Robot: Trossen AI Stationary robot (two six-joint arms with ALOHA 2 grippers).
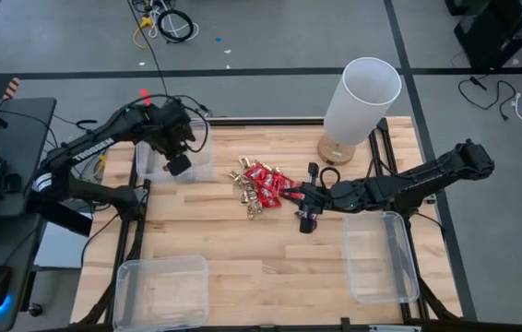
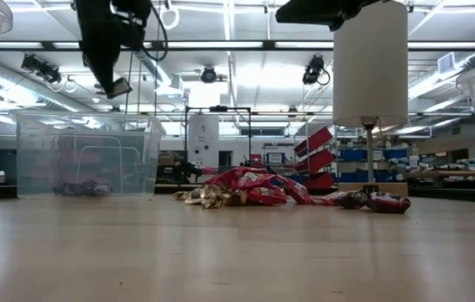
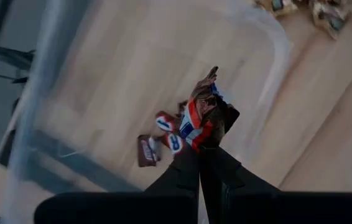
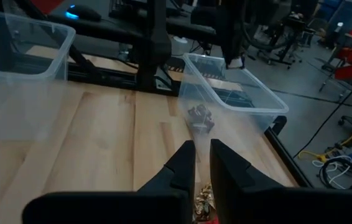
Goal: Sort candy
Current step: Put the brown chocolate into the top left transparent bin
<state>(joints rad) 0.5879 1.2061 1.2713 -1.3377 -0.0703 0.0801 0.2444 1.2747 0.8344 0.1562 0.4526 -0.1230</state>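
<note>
**Left wrist view: mini bar pinched over the bin**

The left gripper (image 3: 208, 134) is pinched on a dark mini bar (image 3: 202, 112) above the far-left bin (image 1: 196, 166), where others lie. The right gripper (image 1: 300, 197) sits nearly pressed together high above the candy pile (image 1: 263, 187) mid-table; whether it holds anything is hidden. Sweets look light, crinkly and slippery; grip across the body, not the wrapper ends.

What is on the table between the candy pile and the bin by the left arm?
Nothing: in the high view, bare wood separates the candy pile from the bin.
</note>
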